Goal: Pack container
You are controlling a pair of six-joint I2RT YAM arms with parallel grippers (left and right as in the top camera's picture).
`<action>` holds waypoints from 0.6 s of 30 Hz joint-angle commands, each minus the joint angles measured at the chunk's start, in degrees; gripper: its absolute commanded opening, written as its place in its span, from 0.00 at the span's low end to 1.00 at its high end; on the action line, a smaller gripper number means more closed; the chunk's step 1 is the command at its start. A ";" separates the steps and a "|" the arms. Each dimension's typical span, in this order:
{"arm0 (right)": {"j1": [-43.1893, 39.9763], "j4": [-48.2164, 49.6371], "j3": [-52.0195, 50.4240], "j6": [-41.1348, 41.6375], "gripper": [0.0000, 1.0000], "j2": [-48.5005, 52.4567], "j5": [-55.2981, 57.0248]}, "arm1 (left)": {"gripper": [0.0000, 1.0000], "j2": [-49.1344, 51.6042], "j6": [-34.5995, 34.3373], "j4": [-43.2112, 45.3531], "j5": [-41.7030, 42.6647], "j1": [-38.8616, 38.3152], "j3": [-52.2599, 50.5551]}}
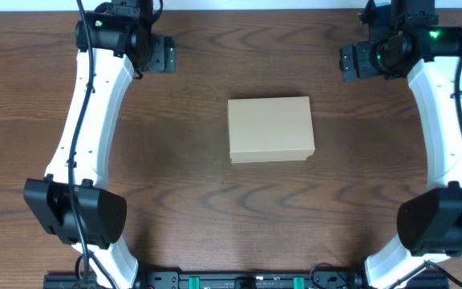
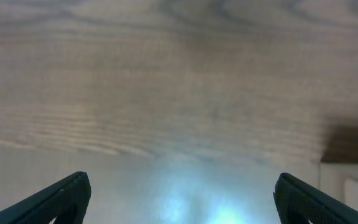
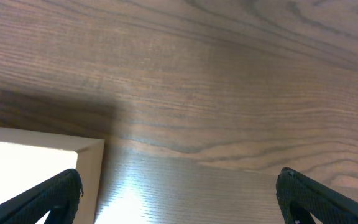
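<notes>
Seen from overhead, the closed tan container (image 1: 270, 128) sits at the middle of the wooden surface (image 1: 215, 217), its long axis running from 9 to 3 o'clock. The left end effector (image 1: 165, 54) and right end effector (image 1: 351, 63) both hang far back with fingers spread wide, pinching nothing. The container lies at 4 o'clock from the left one and 8 o'clock from the right, which looks slightly nearer.
</notes>
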 commanded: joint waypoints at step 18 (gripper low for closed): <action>0.17 0.02 1.11 -0.04 0.99 -0.31 0.42 | 0.95 -23.87 1.20 1.90 -0.76 -0.68 1.36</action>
